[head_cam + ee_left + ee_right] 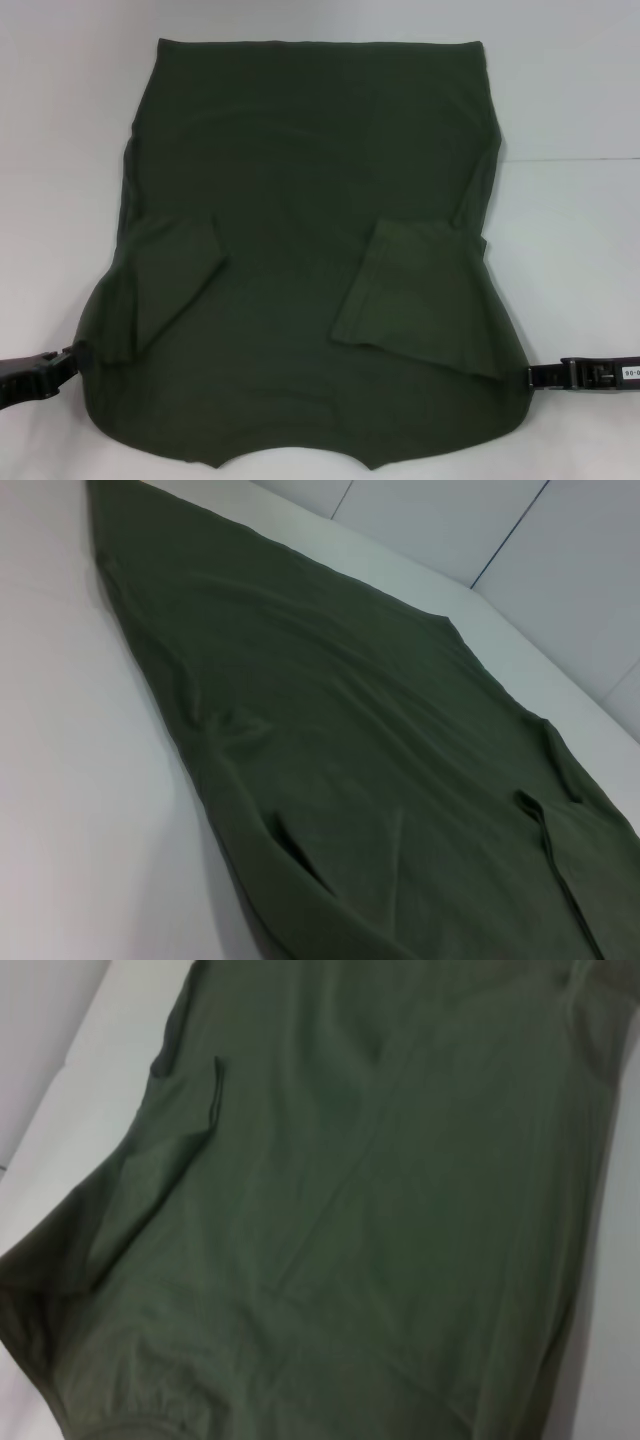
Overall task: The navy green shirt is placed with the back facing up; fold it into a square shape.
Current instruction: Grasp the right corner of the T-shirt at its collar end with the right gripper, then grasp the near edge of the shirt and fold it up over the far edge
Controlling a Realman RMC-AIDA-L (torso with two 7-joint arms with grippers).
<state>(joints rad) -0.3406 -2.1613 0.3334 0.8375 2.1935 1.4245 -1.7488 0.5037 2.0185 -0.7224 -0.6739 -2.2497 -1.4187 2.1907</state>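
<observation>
The navy green shirt [300, 250] lies flat with its plain back up, the neckline at the near edge and the hem at the far edge. Both short sleeves are folded inward onto the body, one on the left [165, 290] and one on the right [415, 295]. My left gripper [68, 362] is at the table surface and touches the shirt's near left shoulder edge. My right gripper [532, 377] touches the near right shoulder edge. The left wrist view [350, 760] and the right wrist view [380, 1220] show the cloth up close.
The shirt rests on a white table [580, 230]. Bare white surface shows to its left, to its right and beyond the hem. White wall panels [520, 560] stand behind the table.
</observation>
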